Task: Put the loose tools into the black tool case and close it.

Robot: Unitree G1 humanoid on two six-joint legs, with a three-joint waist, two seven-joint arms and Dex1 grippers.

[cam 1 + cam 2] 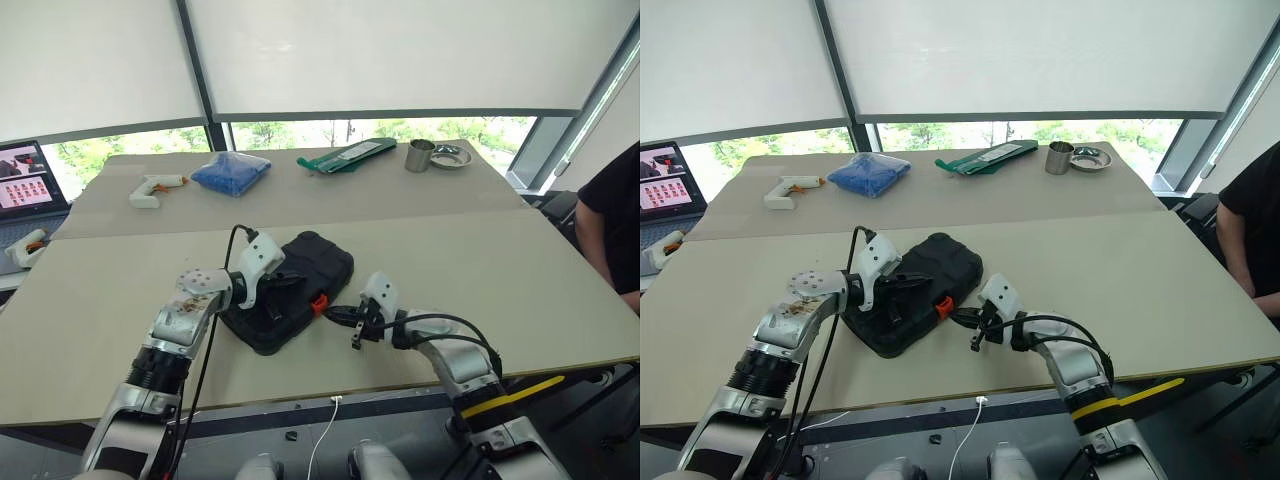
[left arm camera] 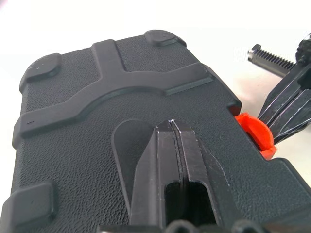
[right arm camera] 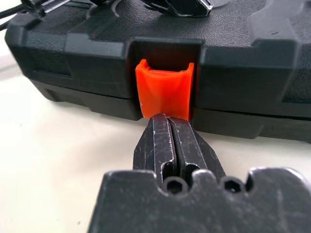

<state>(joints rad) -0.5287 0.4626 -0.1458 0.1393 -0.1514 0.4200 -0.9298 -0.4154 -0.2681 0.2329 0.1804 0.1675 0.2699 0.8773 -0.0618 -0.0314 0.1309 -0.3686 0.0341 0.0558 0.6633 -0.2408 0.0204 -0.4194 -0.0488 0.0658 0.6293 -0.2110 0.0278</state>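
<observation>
Lower centre of the head view: the black tool case (image 1: 290, 290) lies with its lid down on the near table (image 1: 520, 290), which suggests the loose tools are already stowed and only the fastening is left. The left gripper (image 2: 171, 127), its two fingers pressed together and holding nothing, rests on the pebbled lid; this placement probably steadies the case and keeps the lid seated. The right gripper (image 3: 169, 120), likewise closed and empty, has its tips against the lower edge of the orange latch (image 3: 164, 88), at the case's front edge. The latch stands slightly proud of its recess, so it appears not yet snapped home; closed fingers give a stiff point for pushing it. In the upper part of the frame, on the far table, lie a white glue gun (image 1: 155, 188) and a blue bag (image 1: 231, 172), well apart from the case.
</observation>
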